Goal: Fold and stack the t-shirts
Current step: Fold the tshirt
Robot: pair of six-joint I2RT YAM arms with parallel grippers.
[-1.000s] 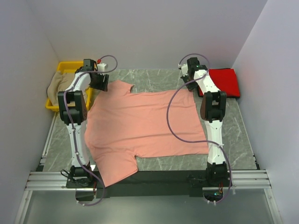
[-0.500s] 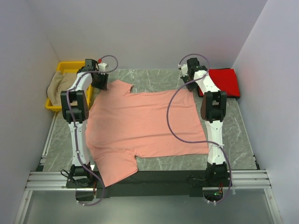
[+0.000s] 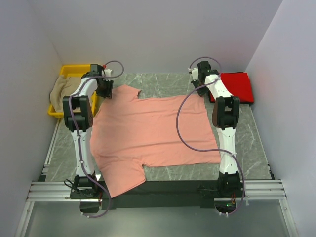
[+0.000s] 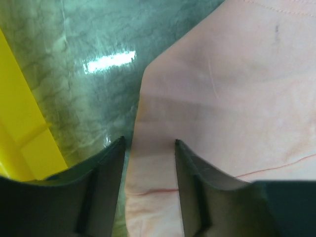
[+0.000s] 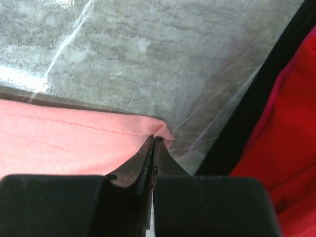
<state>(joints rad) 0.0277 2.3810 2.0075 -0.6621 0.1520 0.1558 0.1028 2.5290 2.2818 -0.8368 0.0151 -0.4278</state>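
At the far left corner, a yellow bin (image 3: 73, 70) sits on the table (image 3: 163, 81). The beige-tan shirt (image 3: 60, 90) lies crumpled inside it, spilling over the left rim.

Just right of the bin, the left gripper (image 3: 105, 89) is down at the far left sleeve of the salmon-pink shirt (image 3: 153, 133). In the left wrist view its fingers (image 4: 111, 168) are spread. They stand either side of a narrow tongue of the pink cloth (image 4: 222, 98), whose edge runs up between them. Grey marble and a slice of the yellow bin (image 4: 24, 133) lie to the left. The fingers have not closed on the cloth.

The salmon-pink shirt is spread flat across the middle of the table between the two arms. Its sleeves are on the left and its hem is on the right. The near left sleeve reaches the table's near edge.

At the far right corner of that shirt is the right gripper (image 3: 199, 89). The right wrist view shows the gripper (image 5: 153, 140) with its jaws pressed together, pinching the very corner of the hem (image 5: 74, 143). The cloth puckers up into a small peak at the tips.

Farthest right, the red shirt (image 3: 234, 86) lies folded into a flat rectangle in the far right corner of the table. It is just beside the right gripper but clear of the pink cloth. The wrist view shows its red edge (image 5: 291, 123) along the right side.
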